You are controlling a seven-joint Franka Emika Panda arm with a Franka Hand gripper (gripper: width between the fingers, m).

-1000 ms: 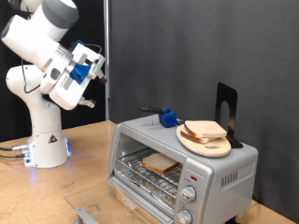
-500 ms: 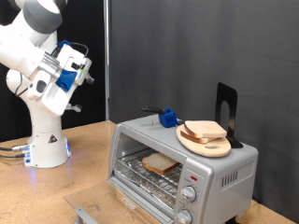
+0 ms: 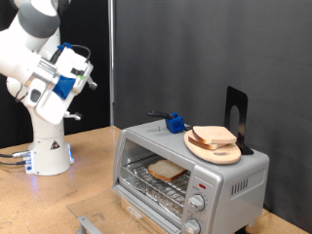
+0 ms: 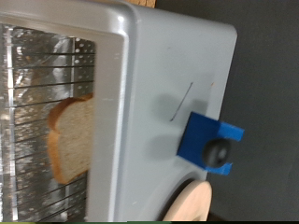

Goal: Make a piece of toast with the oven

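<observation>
1. Panda arm (image 3: 34,58) raised at the exterior view's top left, well apart from everything else.
2. Silver toaster oven (image 3: 190,175) on the wooden worktop (image 3: 88,171), door open.
3. Gripper (image 3: 90,76) carrying nothing; fingers' state: open.
4. Piece of toast (image 3: 168,171) lying on the wire rack inside.
5. Blue block (image 3: 175,123) on the oven's top.

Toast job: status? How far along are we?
Done: the piece of toast lies on the wire rack inside the oven, and the door looks open. In hand: nothing visible; the gripper is raised at the exterior view's left, well away from the oven. Left: the knobs show no sign of handling. More bread sits on a plate on top.
</observation>
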